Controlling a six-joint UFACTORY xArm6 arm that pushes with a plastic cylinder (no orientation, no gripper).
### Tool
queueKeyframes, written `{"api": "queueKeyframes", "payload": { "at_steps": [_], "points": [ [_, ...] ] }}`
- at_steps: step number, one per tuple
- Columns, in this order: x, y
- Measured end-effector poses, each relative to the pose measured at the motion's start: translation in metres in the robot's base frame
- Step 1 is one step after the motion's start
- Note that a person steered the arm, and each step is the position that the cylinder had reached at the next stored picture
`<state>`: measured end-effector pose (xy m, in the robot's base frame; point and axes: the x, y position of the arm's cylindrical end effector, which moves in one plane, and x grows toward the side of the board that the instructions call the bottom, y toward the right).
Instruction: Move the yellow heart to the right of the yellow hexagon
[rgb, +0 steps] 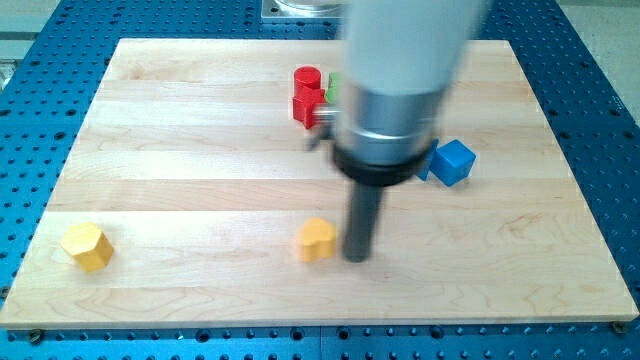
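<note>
The yellow heart lies on the wooden board near the view's bottom centre. My tip stands on the board just to the heart's right, close to it or touching it. The yellow hexagon sits far off at the view's bottom left, near the board's left edge. The arm's wide grey body hangs over the board's upper middle and hides what lies under it.
A red cylinder stands above a red block at the view's top centre, with a sliver of a green block beside them. A blue cube lies right of the arm. Blue perforated table surrounds the board.
</note>
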<state>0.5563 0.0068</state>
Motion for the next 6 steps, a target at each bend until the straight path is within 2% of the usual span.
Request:
{"api": "queueKeyframes", "payload": {
  "at_steps": [2,3,4,5,6],
  "points": [
    [0.000,-0.152],
    [-0.001,-0.153],
    [-0.023,-0.107],
    [-0.066,-0.137],
    [-0.056,-0.173]
  ]
}}
